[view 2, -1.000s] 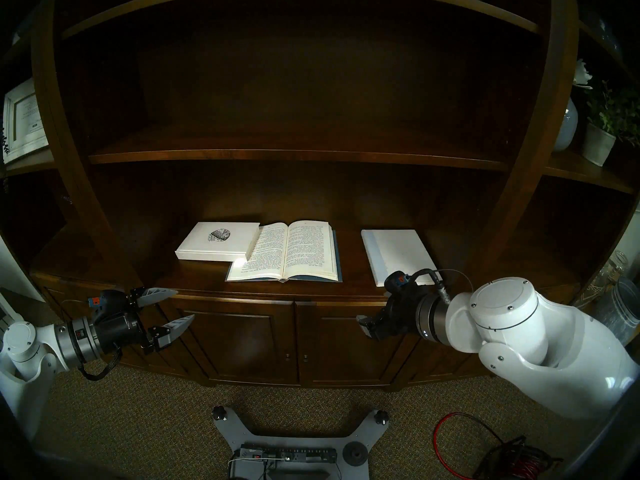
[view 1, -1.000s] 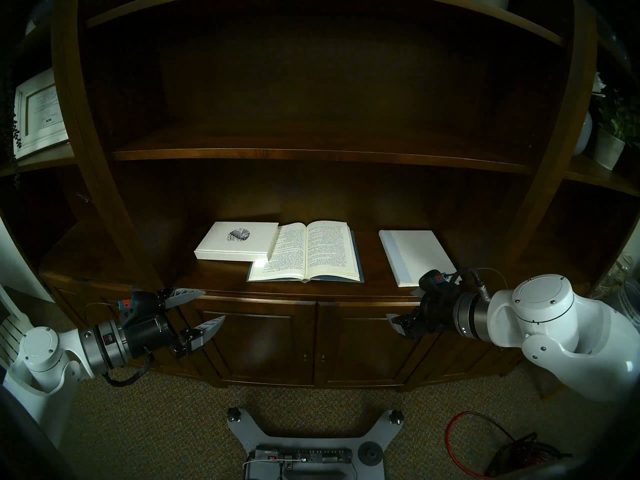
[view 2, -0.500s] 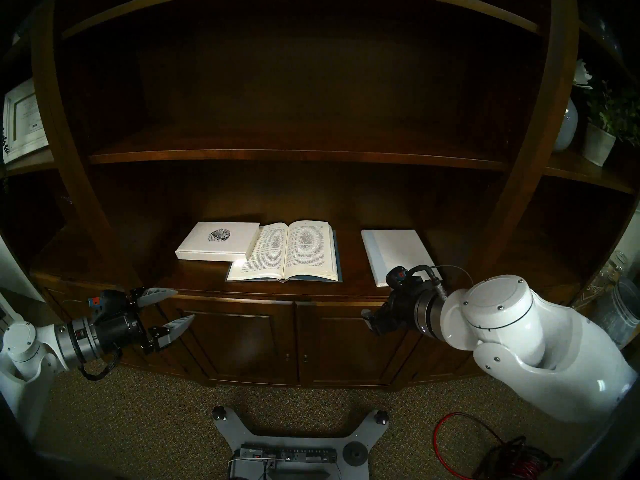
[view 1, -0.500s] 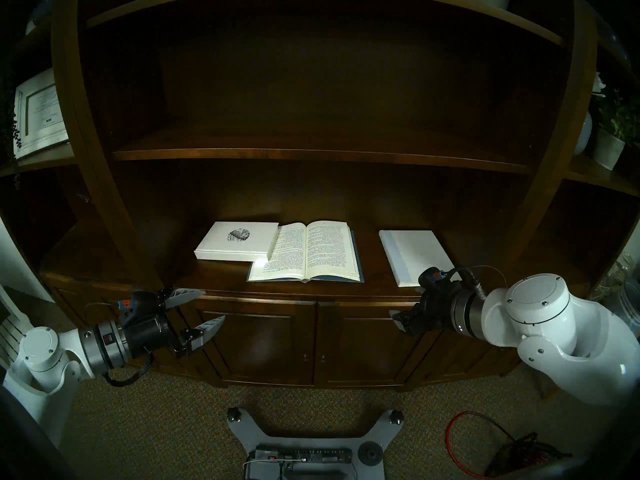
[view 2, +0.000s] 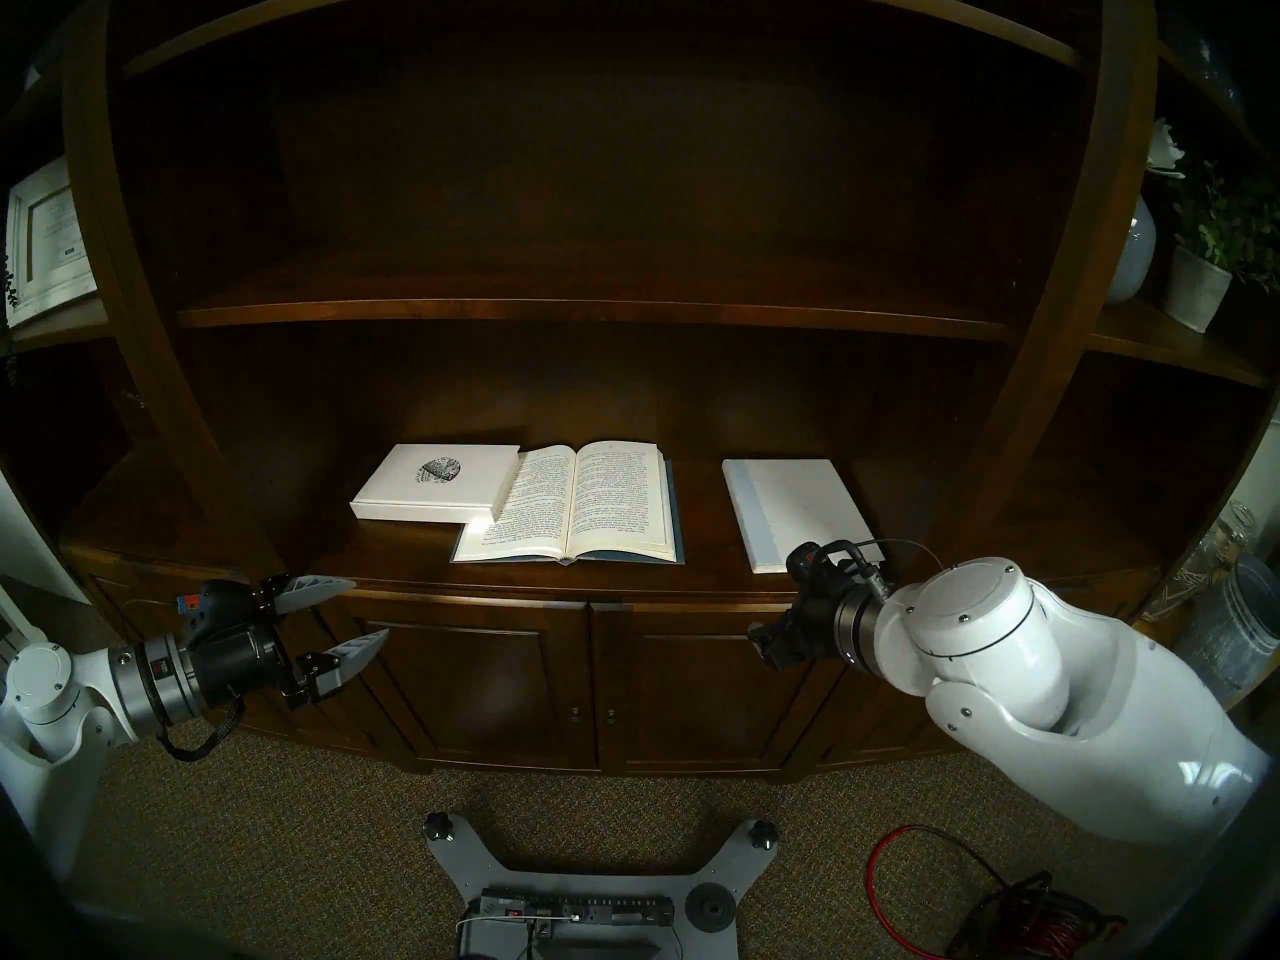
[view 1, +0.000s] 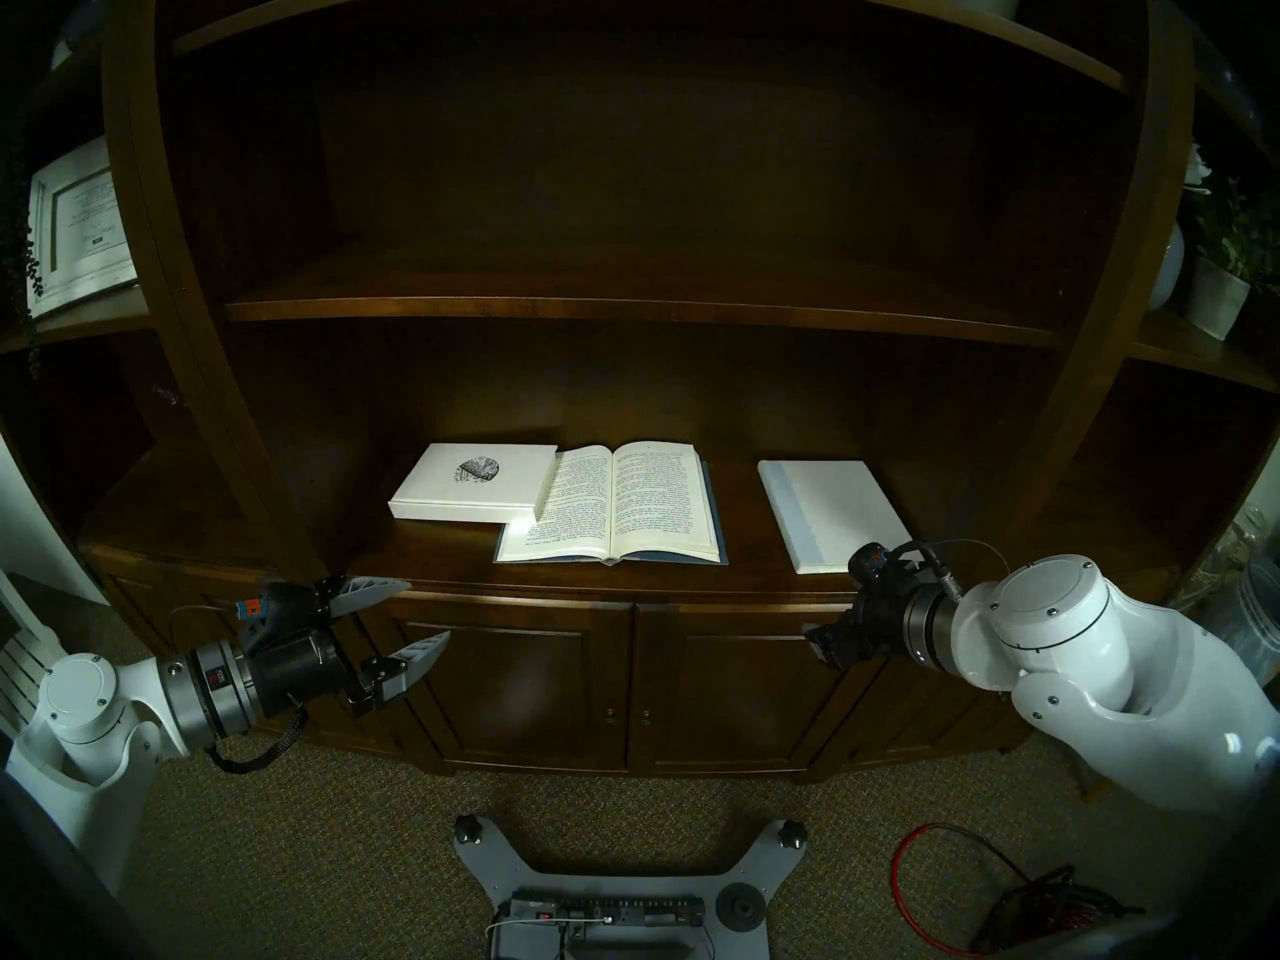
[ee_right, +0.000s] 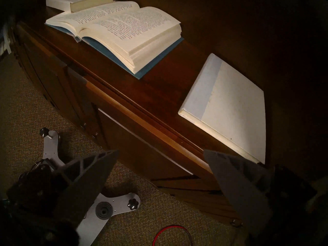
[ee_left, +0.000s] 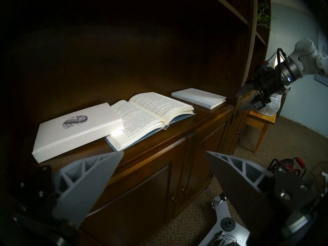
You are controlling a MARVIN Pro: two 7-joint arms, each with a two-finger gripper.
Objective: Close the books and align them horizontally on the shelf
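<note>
Both my left gripper and right gripper hang spread, empty. The open book looks stiff-covered with floppy pages; I'd lift its right cover edge.

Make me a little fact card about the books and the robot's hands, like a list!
books: three, all lying flat on the shelf
left book: shut, white with a dark oval picture, its corner resting on the open book's page
middle book: open, blue cover
right book: shut, plain white, lying apart
left hand: open, holding nothing, in front of the shelf edge
right hand: open, holding nothing, near the right book
</note>
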